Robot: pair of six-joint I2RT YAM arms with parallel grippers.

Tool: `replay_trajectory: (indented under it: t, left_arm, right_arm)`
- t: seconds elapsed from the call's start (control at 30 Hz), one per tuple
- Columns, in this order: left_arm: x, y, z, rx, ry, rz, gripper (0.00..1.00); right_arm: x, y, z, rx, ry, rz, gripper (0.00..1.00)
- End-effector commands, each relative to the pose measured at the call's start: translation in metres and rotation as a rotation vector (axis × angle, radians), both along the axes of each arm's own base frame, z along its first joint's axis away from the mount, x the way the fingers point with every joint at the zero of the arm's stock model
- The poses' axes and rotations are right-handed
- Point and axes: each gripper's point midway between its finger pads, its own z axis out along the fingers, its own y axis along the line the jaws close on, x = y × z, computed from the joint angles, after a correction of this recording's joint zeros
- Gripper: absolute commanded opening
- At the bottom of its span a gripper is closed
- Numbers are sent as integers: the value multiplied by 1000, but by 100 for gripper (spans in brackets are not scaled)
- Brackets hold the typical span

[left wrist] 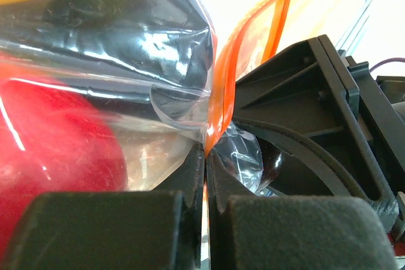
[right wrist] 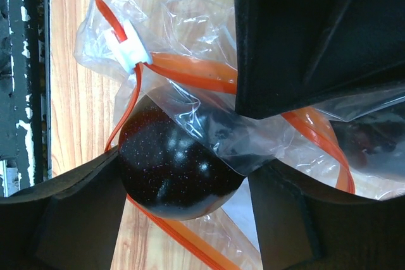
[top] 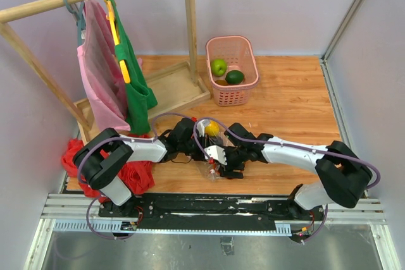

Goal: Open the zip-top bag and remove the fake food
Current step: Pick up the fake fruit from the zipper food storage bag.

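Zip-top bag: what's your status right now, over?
Left gripper shut on zip-top bag at orange strip. Right gripper closed on dark purple piece. Red piece inside bag.

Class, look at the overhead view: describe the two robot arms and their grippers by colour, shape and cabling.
Both arms match: the left arm and right arm have white forearm shells between chunky black joints, each with a looping purple cable alongside. The left gripper and right gripper are black and angular.
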Motion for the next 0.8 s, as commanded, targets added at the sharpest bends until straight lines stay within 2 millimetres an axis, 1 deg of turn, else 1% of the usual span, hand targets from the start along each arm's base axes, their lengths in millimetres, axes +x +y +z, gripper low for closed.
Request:
replay_trajectory:
  t: [0.0, 0.07, 0.13, 0.37, 0.47, 0.6, 0.77]
  left_arm:
    - [-38, 21, -37, 115, 216, -27, 0]
    - [-37, 24, -38, 121, 215, -14, 0]
    - [-36, 29, -38, 125, 214, 5, 0]
    - [-30, 41, -36, 126, 204, 55, 0]
    - [-30, 42, -37, 128, 206, 55, 0]
    - [-30, 41, -37, 130, 206, 55, 0]
    - [-26, 43, -34, 135, 191, 69, 0]
  right_arm:
    - [20, 22, 13, 56, -72, -35, 53]
    - [21, 18, 16, 44, -75, -32, 47]
    - [19, 13, 20, 40, -78, -12, 44]
    - [9, -12, 25, 50, -149, 115, 42]
    - [11, -19, 29, 67, -173, 131, 42]
    - [18, -21, 41, 113, -175, 124, 42]
    - [11, -19, 62, 211, -167, 170, 42]
